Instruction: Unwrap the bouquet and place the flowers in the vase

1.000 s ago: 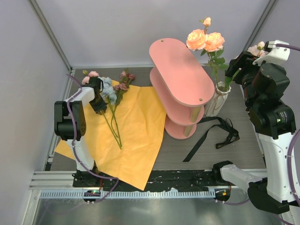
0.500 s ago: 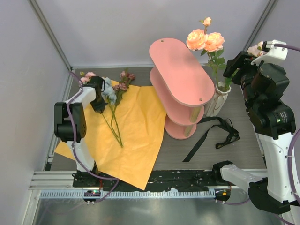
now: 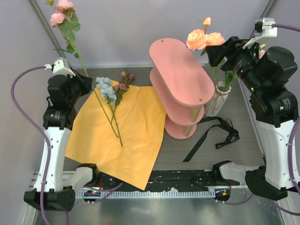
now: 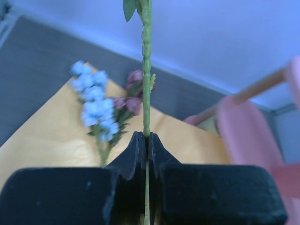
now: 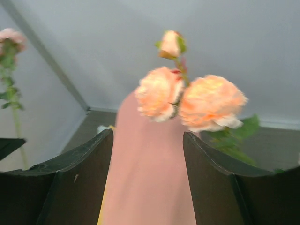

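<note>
Aloft, left pincer pinches pink rose stem (green, knobbly); right pincer spread.

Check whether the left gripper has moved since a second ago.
Yes. The left gripper, shut on a pink rose stem, has lifted off the orange paper, up and left, away from the pink shelf.
</note>
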